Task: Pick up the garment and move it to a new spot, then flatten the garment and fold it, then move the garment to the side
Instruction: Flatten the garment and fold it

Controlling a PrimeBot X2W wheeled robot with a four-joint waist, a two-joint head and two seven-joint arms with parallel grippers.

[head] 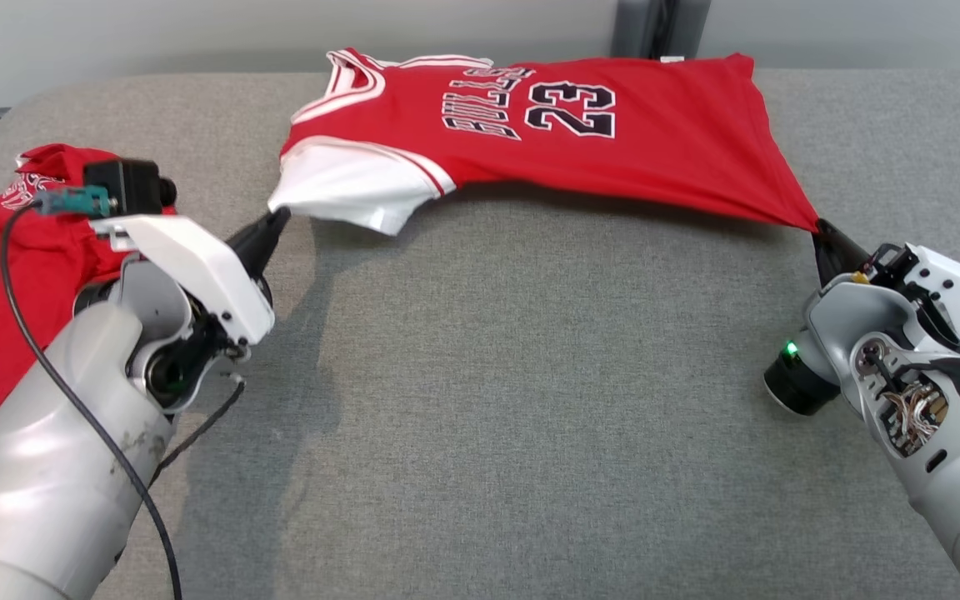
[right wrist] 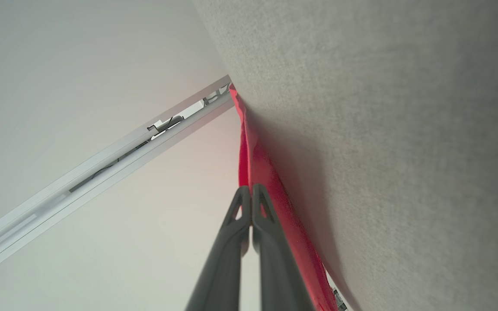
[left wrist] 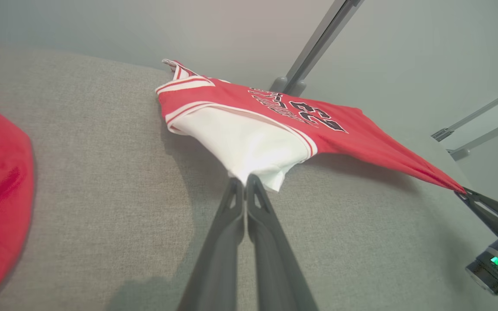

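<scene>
We hold the red short-sleeved basketball jersey with white trim and a black number 23 (head: 655, 142) stretched between our two claws over the far half of the grey woven fabric table top (head: 530, 400). Our left gripper (head: 278, 220) is pinched tight on the white cloth at the jersey's shoulder corner. Our right gripper (head: 818, 227) is pinched tight on the red hem corner, which is drawn out to a point. The jersey's near edge hangs in a shallow arc between the two grips and casts a shadow on the table. Its far edge reaches the table's back edge, close under the pale wall (head: 197, 33). The neck end points to our left, the hem to our right. A crumpled red garment (head: 13, 275) lies at the table's left edge, partly under our left forearm and well apart from the held jersey. A broad stretch of grey table top runs from the jersey's near edge towards us, between our two arms
</scene>
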